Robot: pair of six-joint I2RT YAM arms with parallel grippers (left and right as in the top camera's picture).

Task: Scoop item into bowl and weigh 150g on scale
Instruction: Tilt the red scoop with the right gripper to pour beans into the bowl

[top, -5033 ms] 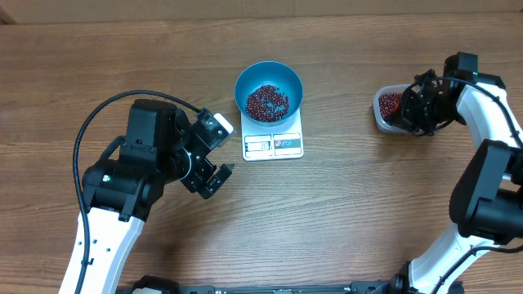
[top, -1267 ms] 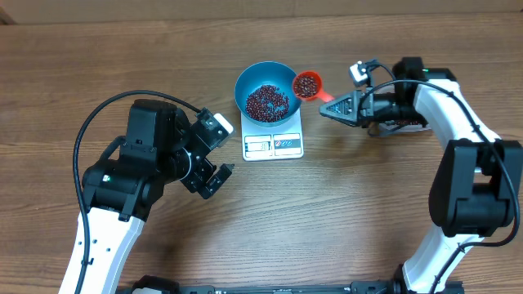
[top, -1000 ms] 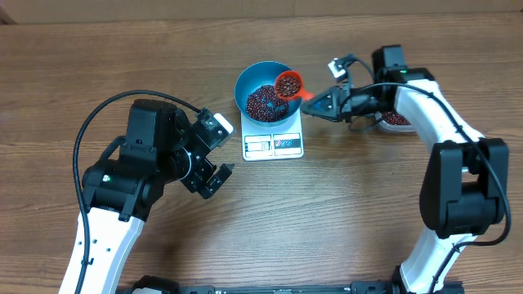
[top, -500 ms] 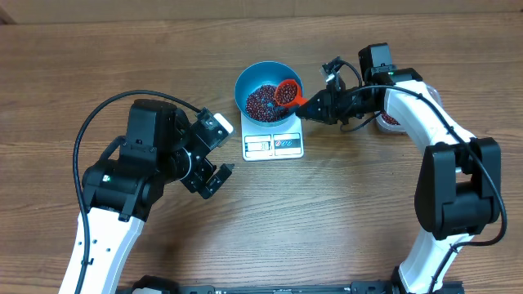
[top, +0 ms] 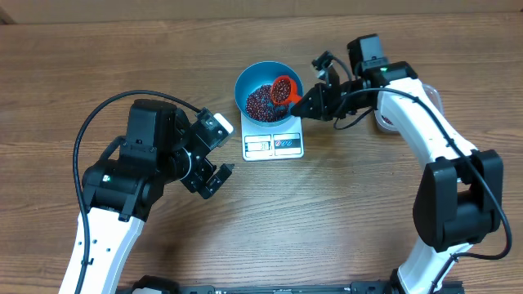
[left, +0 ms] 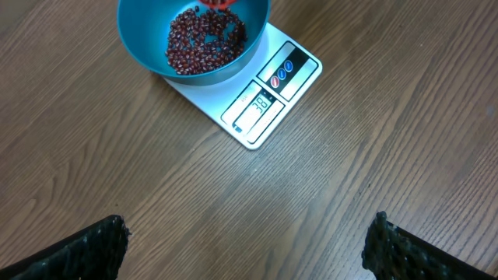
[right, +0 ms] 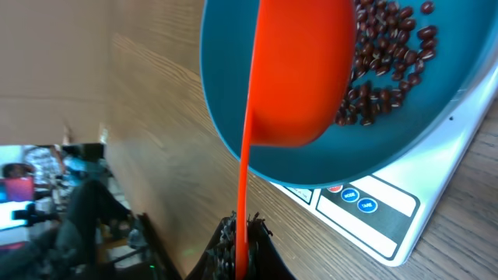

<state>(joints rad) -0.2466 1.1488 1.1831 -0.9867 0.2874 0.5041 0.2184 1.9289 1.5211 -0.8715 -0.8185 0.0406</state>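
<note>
The blue bowl stands on the white scale and holds a heap of dark red-brown beans. My right gripper is shut on the handle of a red scoop, which is still full of beans over the bowl's right side. In the right wrist view the scoop's underside covers part of the bowl and its beans; the handle runs down into the gripper. My left gripper hangs open and empty to the left of the scale, looking at the bowl and scale.
A clear tub with more beans sits right of the scale, partly hidden behind my right arm. The scale's display and buttons face the table's front edge. Bare wood lies under the left gripper.
My right arm has carried the scoop left from beside the bowl to over its inside. The left arm has not moved.
</note>
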